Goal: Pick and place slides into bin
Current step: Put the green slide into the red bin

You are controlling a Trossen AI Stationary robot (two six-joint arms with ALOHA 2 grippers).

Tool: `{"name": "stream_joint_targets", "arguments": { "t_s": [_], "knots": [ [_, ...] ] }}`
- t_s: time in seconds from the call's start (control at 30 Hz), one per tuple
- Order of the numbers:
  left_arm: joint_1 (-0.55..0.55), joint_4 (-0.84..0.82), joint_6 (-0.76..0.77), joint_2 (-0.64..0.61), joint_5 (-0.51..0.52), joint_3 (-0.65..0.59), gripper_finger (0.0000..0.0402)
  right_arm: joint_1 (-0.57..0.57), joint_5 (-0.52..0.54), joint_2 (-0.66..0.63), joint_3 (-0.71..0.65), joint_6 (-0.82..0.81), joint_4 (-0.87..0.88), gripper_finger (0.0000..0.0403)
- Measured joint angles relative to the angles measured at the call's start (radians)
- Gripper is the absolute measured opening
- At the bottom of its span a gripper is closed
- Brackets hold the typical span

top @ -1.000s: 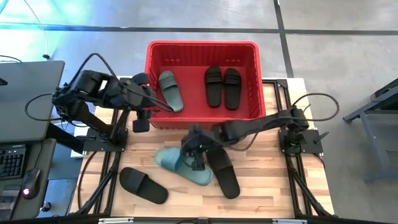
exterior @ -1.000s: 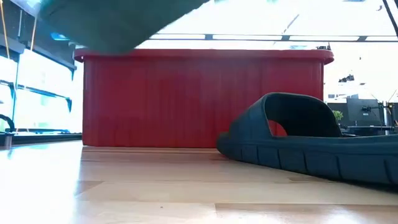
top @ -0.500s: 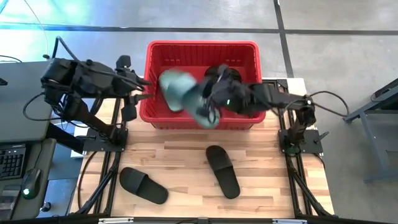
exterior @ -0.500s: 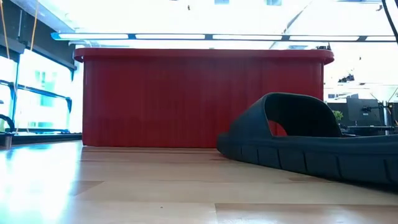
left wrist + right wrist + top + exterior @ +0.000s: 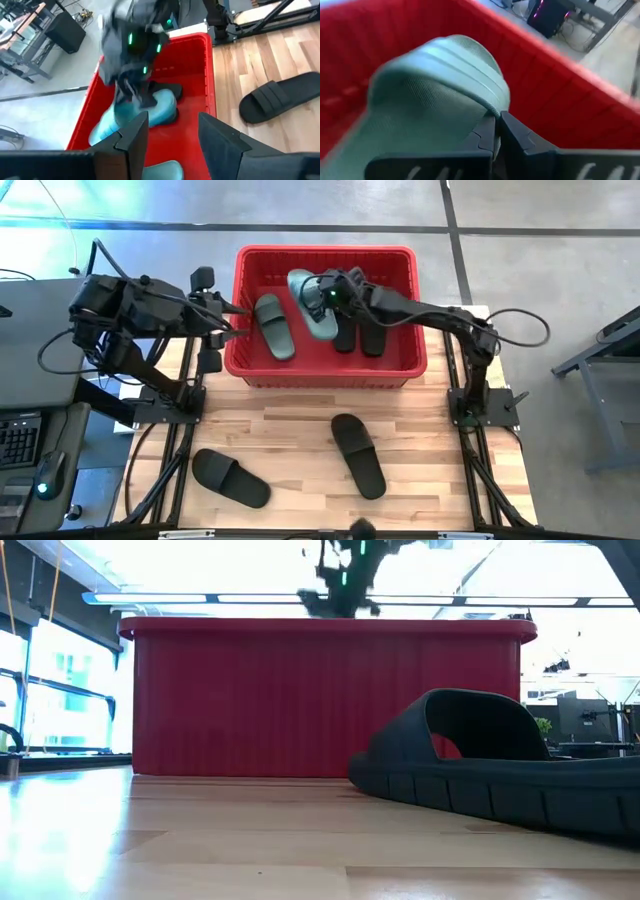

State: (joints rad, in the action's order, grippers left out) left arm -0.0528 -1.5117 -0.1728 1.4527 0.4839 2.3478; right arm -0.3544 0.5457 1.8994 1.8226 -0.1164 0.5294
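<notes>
The red bin (image 5: 325, 370) stands at the table's far middle. In it lie one green slide (image 5: 272, 326) and two black slides (image 5: 358, 332). My right gripper (image 5: 324, 294) is inside the bin, shut on the second green slide (image 5: 306, 302), which also shows in the right wrist view (image 5: 435, 85) and the left wrist view (image 5: 150, 112). My left gripper (image 5: 228, 330) is open and empty just outside the bin's left wall; its fingers (image 5: 135, 135) show in its wrist view. Two black slides (image 5: 230, 477) (image 5: 358, 455) lie flat on the table. My right gripper pinches the green slide's strap edge (image 5: 487, 111) between its two fingers. The fingers come slanting down from the table's right side. The slide sits tilted below the gripper, inside the bin and partly over a black slide; whether it rests on it I cannot tell.
In the low view the bin's near wall (image 5: 330, 700) fills the middle, with one black slide (image 5: 500, 765) in front of it at the right. Bare wood lies between the two black slides on the table's near half.
My right gripper has lifted the green slide off the table, carried it toward the far edge over the bin's near wall, and lowered it inside the bin. My left gripper has risen a little.
</notes>
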Motion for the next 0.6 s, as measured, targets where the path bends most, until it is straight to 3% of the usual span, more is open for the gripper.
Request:
{"name": "stream_joint_targets", "arguments": {
  "t_s": [0.17, 0.33, 0.5, 0.6],
  "knots": [
    [0.0, 0.0, -0.014, 0.001, 0.0, 0.0, 0.0156, -0.06, -0.04, 0.031, -0.212, -0.041, -0.285, 0.0],
    [0.0, -0.004, -0.014, 0.004, 0.0, 0.0, 0.0156, -0.088, -0.072, 0.049, -0.335, 0.028, -0.464, 0.0001],
    [0.0, -0.005, -0.014, 0.004, 0.0, 0.0, 0.0156, -0.124, -0.259, 0.067, -0.354, 0.085, -0.486, 0.0031],
    [0.0, -0.006, -0.014, 0.004, 0.0, 0.0, 0.0156, -0.136, -0.272, 0.081, -0.354, 0.095, -0.49, 0.0063]
  ]
}}
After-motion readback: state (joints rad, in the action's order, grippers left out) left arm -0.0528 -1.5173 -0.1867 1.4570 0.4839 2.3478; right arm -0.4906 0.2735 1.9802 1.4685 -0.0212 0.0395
